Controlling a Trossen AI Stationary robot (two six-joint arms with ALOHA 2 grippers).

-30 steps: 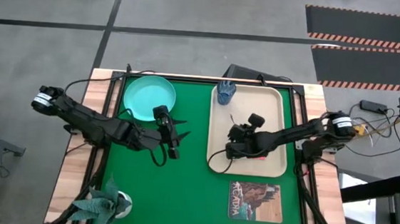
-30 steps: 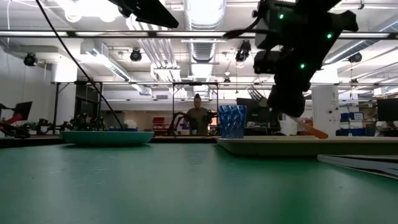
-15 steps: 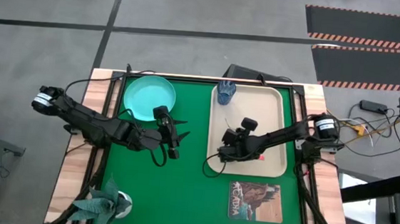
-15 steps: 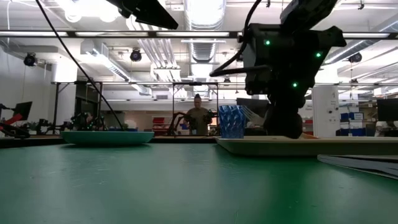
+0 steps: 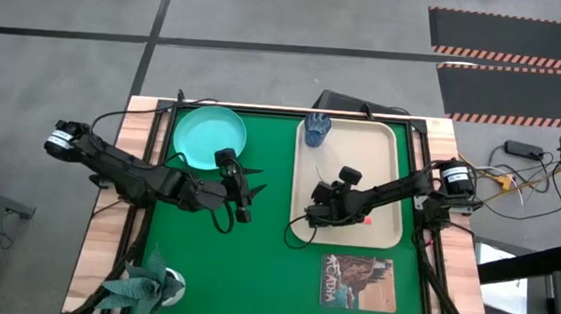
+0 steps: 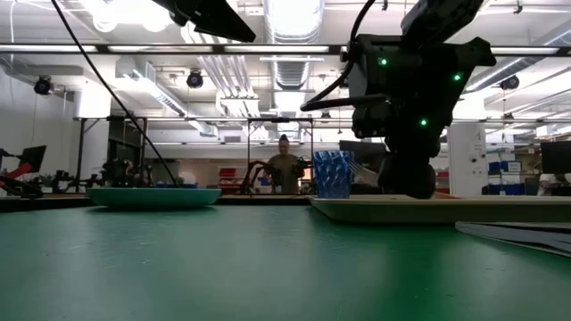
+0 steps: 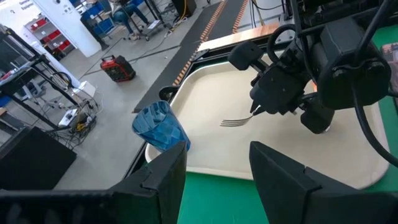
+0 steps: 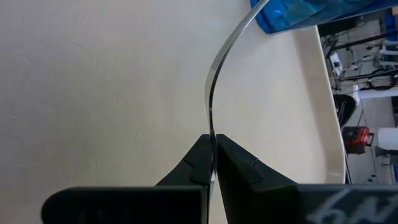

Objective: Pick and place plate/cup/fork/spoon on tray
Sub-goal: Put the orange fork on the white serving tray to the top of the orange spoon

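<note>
Silver fork stays pinched in your right gripper, which has swung lower over the beige tray since a second ago, ready for release; your left gripper waits partly open.

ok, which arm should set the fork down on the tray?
Right. Its claw is shut on the fork low over the tray. The left claw is open over the green mat, beside the plate.
</note>
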